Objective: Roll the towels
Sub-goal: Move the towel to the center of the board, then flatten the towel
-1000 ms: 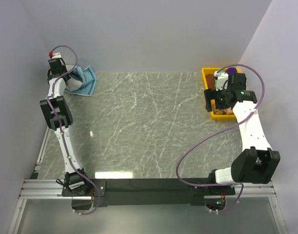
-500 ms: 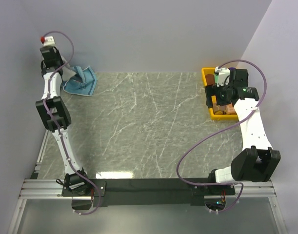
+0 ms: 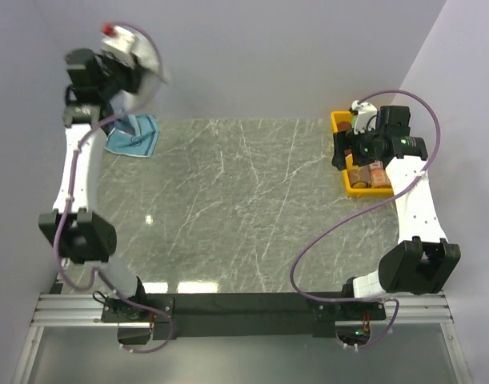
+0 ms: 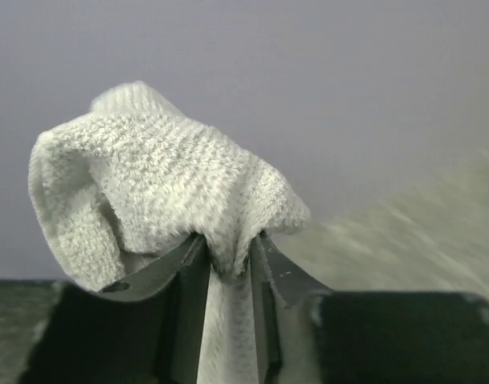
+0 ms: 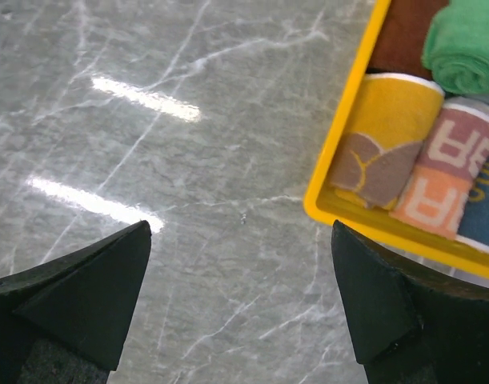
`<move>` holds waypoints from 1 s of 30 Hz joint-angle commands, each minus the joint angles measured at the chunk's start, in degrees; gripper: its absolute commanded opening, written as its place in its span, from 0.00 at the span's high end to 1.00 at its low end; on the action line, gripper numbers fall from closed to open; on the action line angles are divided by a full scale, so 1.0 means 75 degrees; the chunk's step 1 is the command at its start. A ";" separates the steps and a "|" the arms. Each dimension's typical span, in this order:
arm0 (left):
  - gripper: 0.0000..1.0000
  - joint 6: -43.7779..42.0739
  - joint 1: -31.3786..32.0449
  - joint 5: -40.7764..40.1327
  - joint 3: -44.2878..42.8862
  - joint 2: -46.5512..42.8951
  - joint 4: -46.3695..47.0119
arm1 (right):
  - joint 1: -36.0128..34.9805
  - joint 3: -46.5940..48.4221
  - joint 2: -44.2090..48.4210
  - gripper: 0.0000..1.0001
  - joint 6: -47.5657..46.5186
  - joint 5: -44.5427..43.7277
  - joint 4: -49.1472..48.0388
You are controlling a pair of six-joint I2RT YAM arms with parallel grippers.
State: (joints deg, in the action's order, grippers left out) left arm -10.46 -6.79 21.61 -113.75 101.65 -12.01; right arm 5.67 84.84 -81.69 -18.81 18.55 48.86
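Motion blur smears the left arm [image 3: 100, 68] at its wrist in the top view. In the left wrist view the pale towel [image 4: 148, 168] runs off the bottom edge inside the left tool [image 4: 226, 254], and the table [image 4: 420, 232] behind is blurred. The right wrist view cuts off the yellow bin [image 5: 388, 236] at its right edge.

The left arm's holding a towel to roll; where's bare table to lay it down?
The whole middle of the table is bare, from the blue towel far left to the yellow bin far right. Only the bin, packed with rolls, is crowded.
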 commanded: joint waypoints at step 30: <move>0.18 -0.0469 0.3448 0.0998 0.6811 -0.1470 -0.2314 | -0.2104 -0.0133 -0.2864 0.41 0.1171 -0.0176 -0.0608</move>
State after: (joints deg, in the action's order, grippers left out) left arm -16.95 19.53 31.75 -63.90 90.43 -32.95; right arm -9.45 79.61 -100.27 -13.45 19.35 47.70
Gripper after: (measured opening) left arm 0.815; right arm 0.595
